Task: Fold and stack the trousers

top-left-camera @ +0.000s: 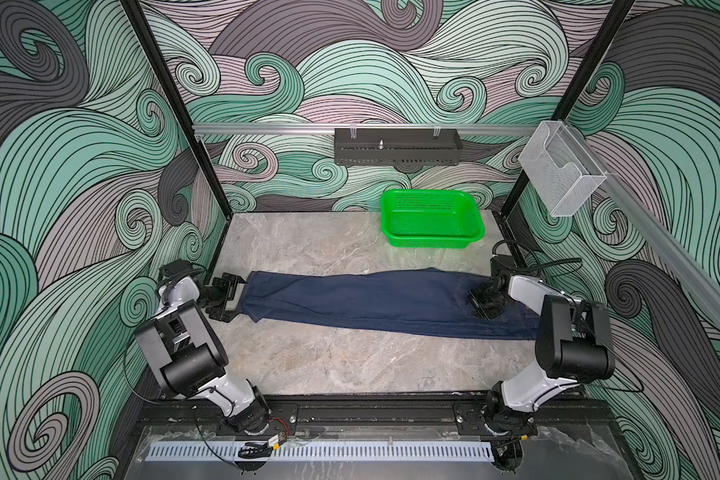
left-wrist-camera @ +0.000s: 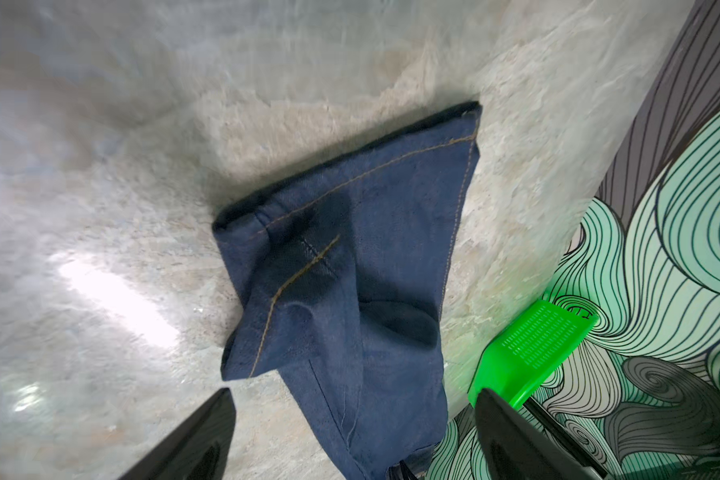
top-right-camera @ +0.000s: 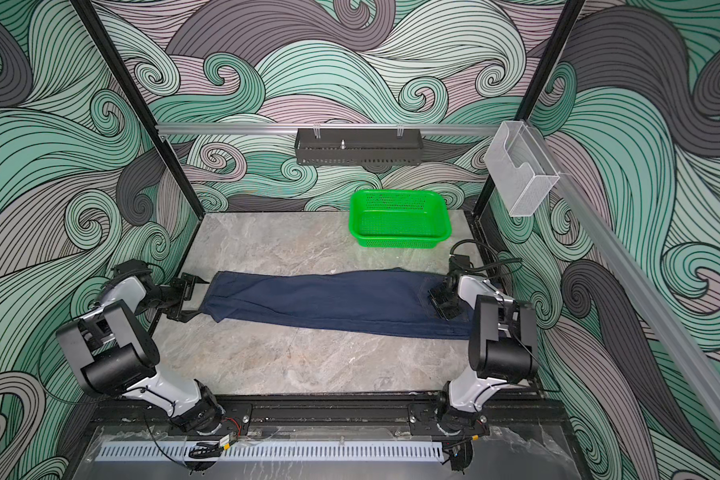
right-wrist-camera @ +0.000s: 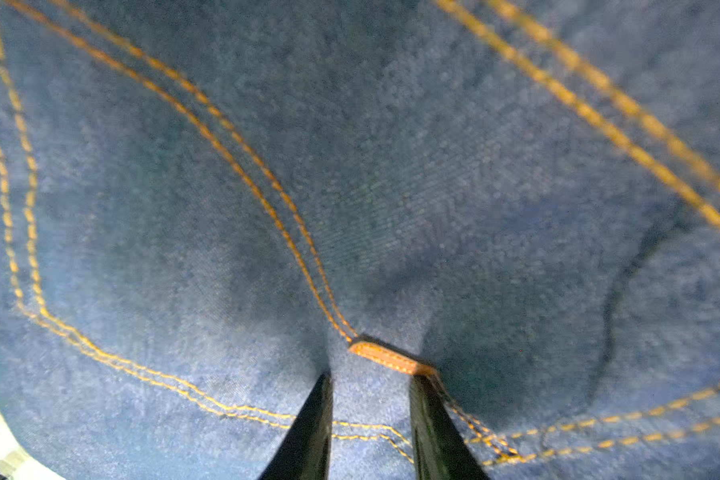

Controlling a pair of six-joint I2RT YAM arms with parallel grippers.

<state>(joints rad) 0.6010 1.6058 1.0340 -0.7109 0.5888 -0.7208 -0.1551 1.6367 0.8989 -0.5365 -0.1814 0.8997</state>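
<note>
Wrapping three sides, swirl-patterned green and grey walls [top-left-camera: 80, 166] enclose a grey marble-look tabletop [top-left-camera: 308, 365]. The trousers [top-left-camera: 371, 299] lie stretched across its middle, leg ends to the left. A green basket [top-left-camera: 470, 232] sits behind them, apart. The left gripper [top-left-camera: 244, 297] stands wide open at the leg ends; the right gripper [top-left-camera: 476, 305] is part open at the trousers near the waist end.

No writing, number or brand mark can be read in any view. The small tan tab [right-wrist-camera: 385, 358] sewn on the trousers [right-wrist-camera: 433, 187] shows only orange stitching; no lettering can be made out on it.
</note>
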